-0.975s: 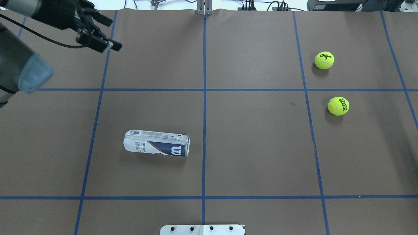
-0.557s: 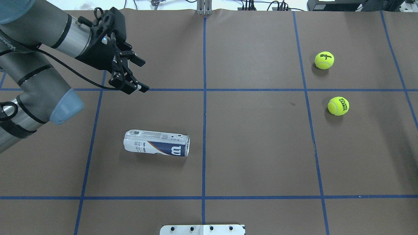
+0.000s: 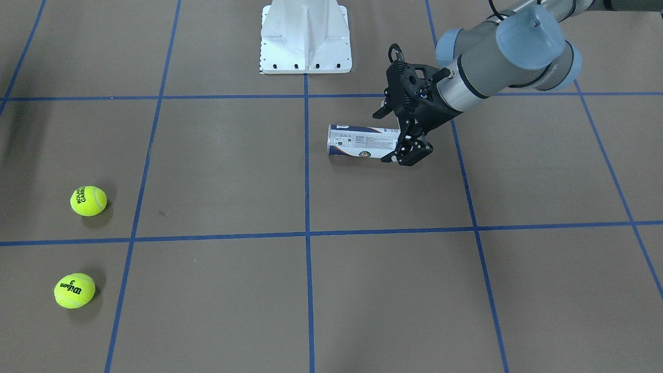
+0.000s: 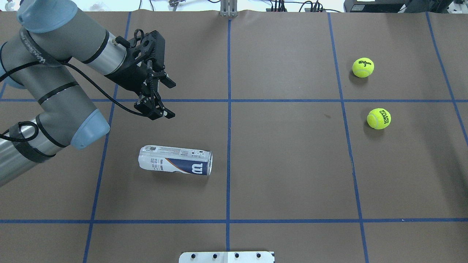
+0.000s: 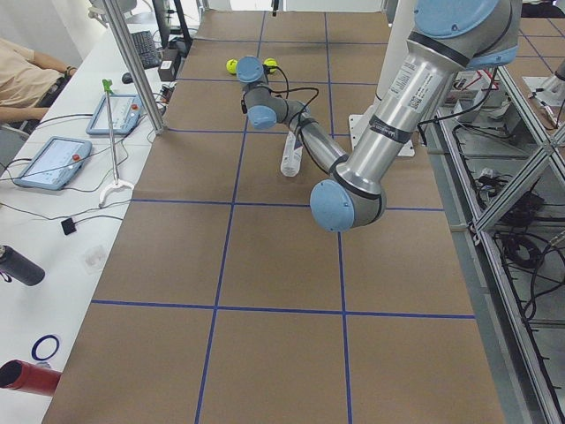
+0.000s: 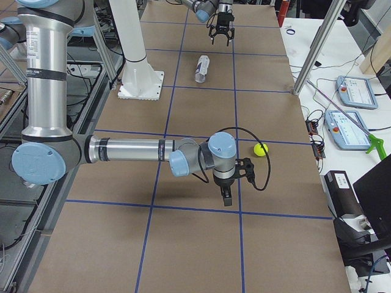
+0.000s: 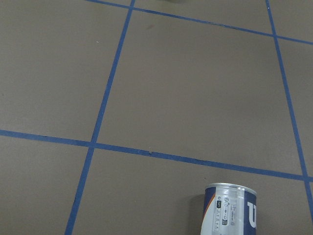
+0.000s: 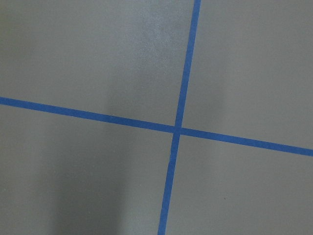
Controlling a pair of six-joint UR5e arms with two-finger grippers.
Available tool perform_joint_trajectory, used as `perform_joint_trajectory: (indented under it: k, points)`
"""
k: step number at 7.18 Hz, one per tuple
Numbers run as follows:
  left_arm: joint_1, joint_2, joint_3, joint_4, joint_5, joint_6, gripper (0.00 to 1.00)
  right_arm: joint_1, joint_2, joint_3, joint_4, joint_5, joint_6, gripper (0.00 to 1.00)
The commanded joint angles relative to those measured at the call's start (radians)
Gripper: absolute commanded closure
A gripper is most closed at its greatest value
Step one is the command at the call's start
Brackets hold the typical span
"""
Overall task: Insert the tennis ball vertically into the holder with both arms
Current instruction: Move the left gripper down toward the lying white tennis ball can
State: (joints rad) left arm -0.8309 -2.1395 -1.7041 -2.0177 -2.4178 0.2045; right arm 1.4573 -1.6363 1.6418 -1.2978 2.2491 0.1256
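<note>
Two tennis balls: a Wilson ball [image 4: 363, 67] and a Roland Garros ball [image 4: 378, 118] rest on the robot's right side of the worktop [image 4: 285, 175], well apart from the tube, neither one held
Holder: clear Wilson tennis-ball tube [image 4: 175, 165] lies on its side in the left half, silver-rimmed mouth toward the centre tape line; lying flat it cannot take a ball from above, so it likely needs standing up first
Left gripper [image 4: 170, 99]: jaws spread wide, nothing between them, raised above the worktop near the tube and not touching it; the spread looks suited to closing round the tube's body
Right gripper [image 6: 226, 196]: seen only from a side camera, low over a tape crossing near the Roland Garros ball; its jaws are apart
Step judged: early approach, left arm for the tube, right arm holding still
Risk: the round tube may roll if nudged on one side
</note>
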Motion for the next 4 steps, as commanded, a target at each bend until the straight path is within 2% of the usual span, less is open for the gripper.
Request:
perform_joint_trajectory:
  k: [1, 2, 4]
  points:
    - [0.059, -0.017, -0.011, 0.092, 0.085, 0.065, 0.0, 0.0, 0.003, 0.001, 0.0, 0.001, 0.025, 0.0]
    - [0.112, -0.017, -0.029, 0.168, 0.173, 0.109, 0.0, 0.0, 0.003, 0.001, 0.0, 0.001, 0.025, 0.0]
    - [0.262, -0.017, -0.164, 0.429, 0.372, 0.142, 0.0, 0.0, 0.003, 0.001, 0.0, 0.001, 0.034, 0.0]
